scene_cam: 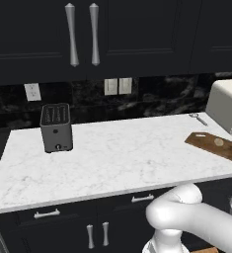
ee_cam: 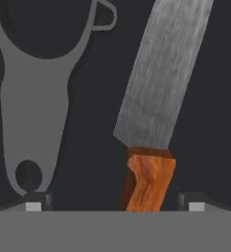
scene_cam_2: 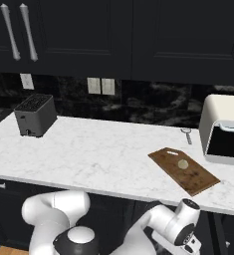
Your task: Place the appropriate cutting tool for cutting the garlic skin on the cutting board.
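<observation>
Right under the hand camera lies a knife [ee_cam: 151,113], its orange-brown wooden handle [ee_cam: 147,184] rising between the two dark finger tips [ee_cam: 36,201] of the tool [ee_cam: 115,203]. The tips stand wide apart, one on each side of the handle, with nothing clamped between them. Beside the knife on the same dark surface lies a flat grey peeler [ee_cam: 36,103] with a hole at its near end.

I'd judge the peeler to be the thing wanted for garlic skin. It looks stiff and fairly light, with a flat grey body that would be slick and thin to pinch. The knife's wooden handle is thicker, less slippery, and already lined up between the tips.

Up on the white marble worktop [scene_cam_2: 103,154], the cutting board [scene_cam_2: 184,171] lies near the right end, with the garlic [scene_cam_2: 183,164] sitting on it, just beside a pale box-like appliance [scene_cam_2: 223,129]. A small metal utensil [scene_cam_2: 187,134] lies behind the board.

The blade's tip and the handle's butt are cut off in the hand view. What dark surface the knife rests on, I cannot tell.
</observation>
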### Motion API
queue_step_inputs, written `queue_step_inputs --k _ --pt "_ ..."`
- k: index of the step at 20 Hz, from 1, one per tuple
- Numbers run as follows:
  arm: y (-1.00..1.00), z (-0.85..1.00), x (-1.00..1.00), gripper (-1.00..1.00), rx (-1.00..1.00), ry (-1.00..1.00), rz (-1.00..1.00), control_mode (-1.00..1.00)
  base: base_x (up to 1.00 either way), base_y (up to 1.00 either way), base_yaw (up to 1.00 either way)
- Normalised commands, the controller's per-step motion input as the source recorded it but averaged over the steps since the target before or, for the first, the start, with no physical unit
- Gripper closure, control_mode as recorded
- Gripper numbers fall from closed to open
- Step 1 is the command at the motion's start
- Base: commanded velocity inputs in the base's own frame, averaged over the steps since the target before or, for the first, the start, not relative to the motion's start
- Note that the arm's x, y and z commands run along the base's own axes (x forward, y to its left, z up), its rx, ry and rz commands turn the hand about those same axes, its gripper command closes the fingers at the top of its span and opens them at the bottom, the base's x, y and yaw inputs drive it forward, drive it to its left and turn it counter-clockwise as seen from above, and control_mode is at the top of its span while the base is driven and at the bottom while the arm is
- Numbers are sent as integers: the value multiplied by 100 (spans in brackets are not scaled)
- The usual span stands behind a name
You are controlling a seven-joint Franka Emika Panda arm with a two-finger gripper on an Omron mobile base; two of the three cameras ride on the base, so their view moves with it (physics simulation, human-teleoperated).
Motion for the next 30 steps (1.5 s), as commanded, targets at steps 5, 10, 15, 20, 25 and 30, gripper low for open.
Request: queue_step_inputs --k 5,10,15,20,25,30 --pt "-7 -35 -1 -100 0 1 0 -100 0 0 0" --pt "0 -47 -5 100 0 2 0 -100 0 0 0" --pt "0 -43 -21 100 -2 4 0 -100 0 0 0" --pt "0 2 -32 100 0 0 0 -100 0 0 0" --pt "2 48 -55 100 -6 -3 -1 -100 0 0 0" --pt "-3 99 -72 100 -7 -9 0 -100 0 0 0"
